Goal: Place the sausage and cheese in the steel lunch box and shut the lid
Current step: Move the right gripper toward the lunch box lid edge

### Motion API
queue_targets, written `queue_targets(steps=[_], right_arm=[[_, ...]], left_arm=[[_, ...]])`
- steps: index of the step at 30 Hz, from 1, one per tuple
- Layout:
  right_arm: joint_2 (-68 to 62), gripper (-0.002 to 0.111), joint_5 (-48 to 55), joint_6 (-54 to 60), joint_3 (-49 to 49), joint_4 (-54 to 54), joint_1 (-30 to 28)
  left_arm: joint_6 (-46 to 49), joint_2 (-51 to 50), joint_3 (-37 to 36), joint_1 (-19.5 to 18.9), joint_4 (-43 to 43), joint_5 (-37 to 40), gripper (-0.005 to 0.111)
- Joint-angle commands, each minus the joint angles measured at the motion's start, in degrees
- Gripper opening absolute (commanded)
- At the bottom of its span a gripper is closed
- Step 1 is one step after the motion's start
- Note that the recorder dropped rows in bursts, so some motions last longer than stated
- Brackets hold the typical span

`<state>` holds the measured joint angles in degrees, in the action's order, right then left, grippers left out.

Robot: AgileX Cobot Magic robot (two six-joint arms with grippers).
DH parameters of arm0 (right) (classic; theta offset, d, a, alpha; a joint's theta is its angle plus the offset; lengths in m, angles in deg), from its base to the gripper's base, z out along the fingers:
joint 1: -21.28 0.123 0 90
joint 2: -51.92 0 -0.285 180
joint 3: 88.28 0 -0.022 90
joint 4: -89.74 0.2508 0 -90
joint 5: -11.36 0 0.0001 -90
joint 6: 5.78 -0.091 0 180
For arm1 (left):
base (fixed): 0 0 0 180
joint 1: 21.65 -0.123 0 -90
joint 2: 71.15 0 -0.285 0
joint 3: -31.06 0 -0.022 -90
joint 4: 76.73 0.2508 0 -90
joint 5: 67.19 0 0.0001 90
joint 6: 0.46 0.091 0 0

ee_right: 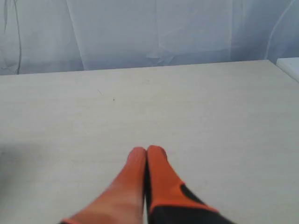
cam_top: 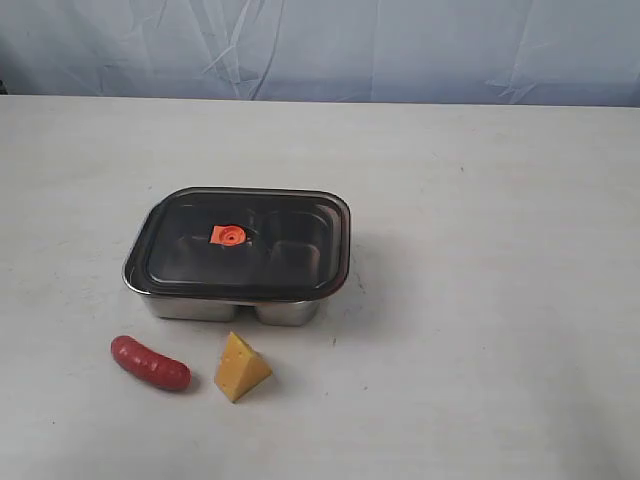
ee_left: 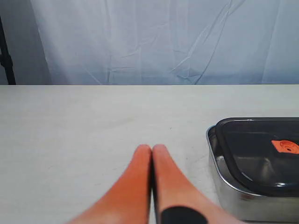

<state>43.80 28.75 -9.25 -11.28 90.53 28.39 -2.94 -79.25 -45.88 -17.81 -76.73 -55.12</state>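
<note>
The left claw [ee_left: 152, 148], smooth orange fingers pressed together on nothing, hangs near a corner of the shiny rectangular steel lunch box [ee_left: 233, 191], not touching it. The right claw [ee_right: 146, 150] is likewise closed and empty. A dark tinted see-through lid [cam_top: 250, 240] lies on the box. In front of the box lie the glossy red curved sausage [cam_top: 150, 362] and the yellow-orange holed cheese wedge [cam_top: 241, 367], apart. A pale matte table [cam_top: 480, 300] meets a creased bluish-white sheet [cam_top: 400, 50].
</note>
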Motion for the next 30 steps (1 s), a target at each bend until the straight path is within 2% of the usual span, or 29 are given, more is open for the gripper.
queue_targets(steps=[1,3,4,5,9,13,17,21,24,29,30], right_arm=[[0.3,-0.001,-10.8,-3.1,0.2,15.8,-0.4],[0.3,-0.001,-16.5,-4.2,0.2,32.3,-0.4],[0.3,-0.001,-16.9,-4.2,0.2,48.0,-0.4],[0.3,-0.001,-15.7,-4.1,0.2,53.3,-0.3],[0.3,-0.001,-6.3,-3.7,-0.7,55.5,-0.3],[0.3,-0.001,-5.1,-3.5,-2.8,57.2,-0.3],[-3.0,-0.001,-6.3,5.4,-12.5,57.2,-0.3],[-25.1,-0.001,5.4,18.5,-26.2,56.4,-0.3],[-49.9,-0.001,14.7,33.1,-37.9,60.3,-0.3],[-83.2,0.000,37.7,56.2,-53.5,75.5,-0.3],[-88.5,0.005,42.8,59.5,-55.5,79.0,-0.3]], left_arm=[[-0.1,0.3,-0.3,-0.3,0.0,-0.3,0.000],[-0.1,0.3,-0.3,-0.3,0.0,-0.3,0.000],[-0.1,0.3,-0.3,-0.3,0.0,-0.3,0.000],[-0.1,0.3,-0.3,-0.3,0.0,-0.3,0.000],[-0.1,0.3,-0.3,-0.3,0.0,-0.3,0.000],[-0.1,0.3,-0.3,-0.3,0.0,-0.3,0.000],[-0.1,0.3,-0.3,-0.3,0.0,-0.3,0.000],[-0.1,0.3,-0.3,-0.3,0.0,-0.5,0.000],[-0.1,0.3,-0.3,-0.3,0.0,-0.5,0.000],[-0.1,0.3,-0.3,-0.3,0.0,-0.5,0.000],[-0.1,0.3,-0.3,-0.3,0.0,-0.5,0.000]])
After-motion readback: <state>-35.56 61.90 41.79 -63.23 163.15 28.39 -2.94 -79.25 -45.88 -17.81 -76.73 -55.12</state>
